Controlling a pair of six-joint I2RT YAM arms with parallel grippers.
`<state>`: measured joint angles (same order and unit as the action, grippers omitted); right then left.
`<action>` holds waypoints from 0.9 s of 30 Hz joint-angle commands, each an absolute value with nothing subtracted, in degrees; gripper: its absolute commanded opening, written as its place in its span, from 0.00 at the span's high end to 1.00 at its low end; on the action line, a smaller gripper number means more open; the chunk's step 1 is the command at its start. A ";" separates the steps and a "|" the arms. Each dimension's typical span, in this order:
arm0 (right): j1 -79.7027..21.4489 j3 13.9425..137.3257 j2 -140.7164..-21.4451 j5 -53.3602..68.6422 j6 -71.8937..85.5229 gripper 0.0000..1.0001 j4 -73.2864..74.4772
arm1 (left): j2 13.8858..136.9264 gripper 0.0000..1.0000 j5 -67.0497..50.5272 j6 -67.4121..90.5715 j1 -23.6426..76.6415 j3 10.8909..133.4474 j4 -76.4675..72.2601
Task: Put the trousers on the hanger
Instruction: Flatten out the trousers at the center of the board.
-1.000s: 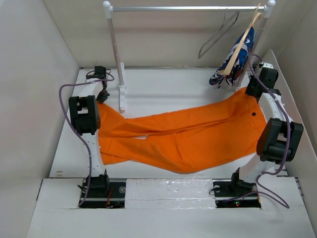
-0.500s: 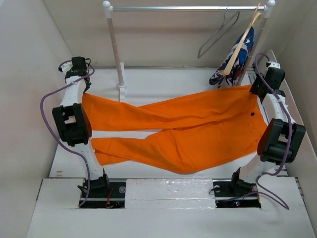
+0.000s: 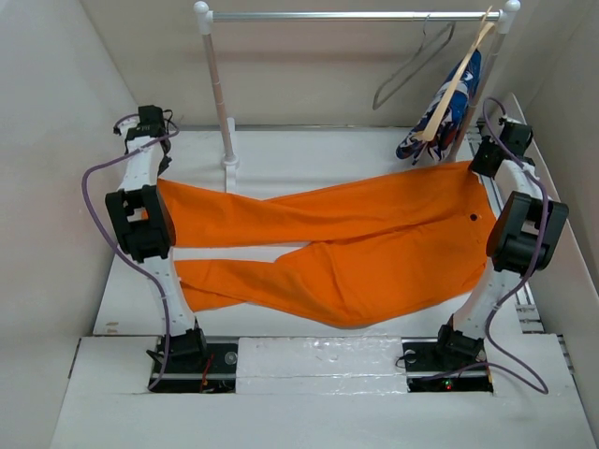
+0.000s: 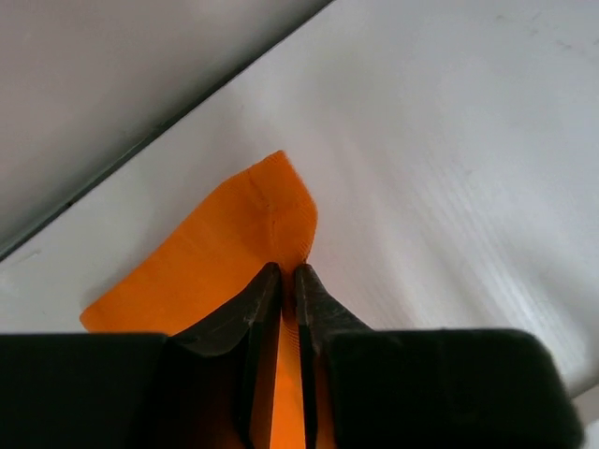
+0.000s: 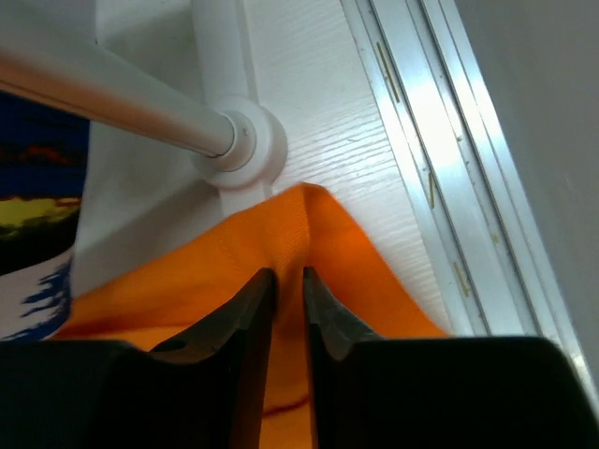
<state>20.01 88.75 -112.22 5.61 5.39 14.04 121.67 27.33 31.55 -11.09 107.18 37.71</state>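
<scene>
Nearest, the left hand [image 4: 287, 271] is pinching a leg-end corner of the large bright orange fabric trousers [image 3: 356, 253], jaws narrow; the right hand [image 5: 288, 274] is pinching the waist corner likewise. The trousers are lying stretched across the white worktop [image 3: 309, 154]. Spreading step, I'd judge; next is calling for more arranging of the trousers, before fetching the thin grey wire hanger [image 3: 407, 70], hanging on the rail [image 3: 356, 16] at the far end. Only the wrist views are showing the pinches, only the overhead view the hanger.

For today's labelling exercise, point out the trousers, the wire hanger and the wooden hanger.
trousers [image 3: 374, 253]: top view, middle of the wide upper part.
wire hanger [image 3: 375, 99]: top view, lower left corner of the wire.
wooden hanger [image 3: 457, 80]: top view, middle of its arm.
</scene>
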 commanded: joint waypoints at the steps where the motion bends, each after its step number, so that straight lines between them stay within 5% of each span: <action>1: 21.28 93.43 -111.53 5.97 5.80 0.73 12.48 | 125.04 0.91 26.02 27.16 -12.66 120.80 40.82; 3: 20.65 91.86 -109.70 6.59 5.89 0.61 11.61 | 129.19 0.76 25.58 27.25 -12.66 126.02 45.17; 4: 20.65 90.98 -108.82 7.03 6.06 0.56 9.86 | 128.42 0.60 24.53 26.90 -12.66 122.38 44.31; 5: 20.65 89.40 -106.55 7.81 6.15 0.51 9.41 | 127.54 0.32 24.43 27.85 -12.66 120.78 44.38; 7: 20.65 88.60 -104.08 10.27 6.15 0.35 10.45 | 122.80 0.17 24.35 28.83 -12.66 114.11 42.64; 10: 18.03 84.74 -97.58 12.83 5.63 0.32 10.72 | 112.61 0.15 21.81 29.62 -12.66 99.01 35.00; 15: 8.46 71.83 -87.11 13.36 6.59 1.00 7.91 | 102.42 0.17 18.20 32.68 -9.41 82.29 31.30; 20: -7.80 59.42 -79.38 12.93 4.94 1.00 5.18 | 94.93 0.21 10.31 36.30 -12.81 65.32 25.41; 24: -18.00 55.20 -75.86 13.27 2.46 0.72 8.26 | 97.80 0.21 7.30 36.39 -17.22 63.11 24.35; 27: -24.51 53.26 -74.01 12.14 2.11 0.60 9.83 | 103.68 0.22 6.69 36.91 -19.24 66.78 25.14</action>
<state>-20.97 53.49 -77.67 12.82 3.86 10.22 99.74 9.39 35.51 -17.85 64.29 26.81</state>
